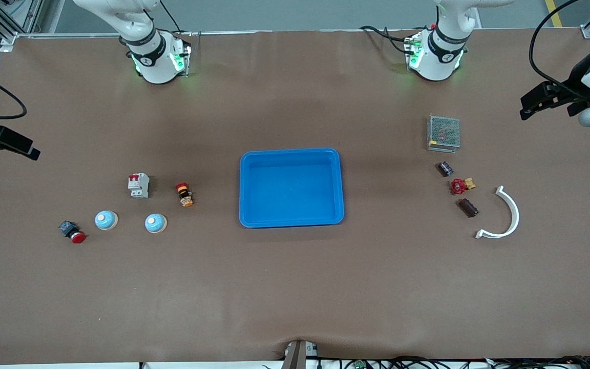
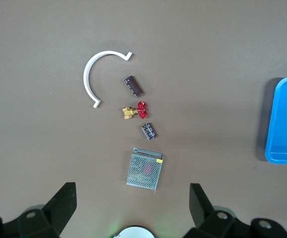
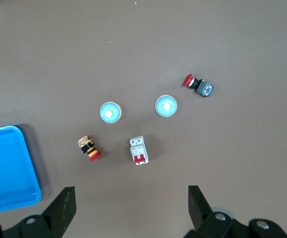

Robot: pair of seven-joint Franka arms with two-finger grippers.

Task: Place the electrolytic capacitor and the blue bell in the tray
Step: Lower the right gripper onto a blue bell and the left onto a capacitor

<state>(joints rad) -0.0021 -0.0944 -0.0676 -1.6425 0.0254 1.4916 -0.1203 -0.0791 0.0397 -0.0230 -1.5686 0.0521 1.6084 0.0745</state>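
On a brown table (image 1: pixel 295 287), an empty blue tray (image 1: pixel 291 154) is seen at the centre. A small, light, stiff capacitor (image 1: pixel 445 168), best gripped across its round body, lies toward the left arm's end; two smooth-domed blue bells (image 1: pixel 155 223) (image 1: pixel 106 220) lie toward the right arm's. The left gripper (image 2: pixel 133 208) and right gripper (image 3: pixel 131 208) are held high, fingers apart.
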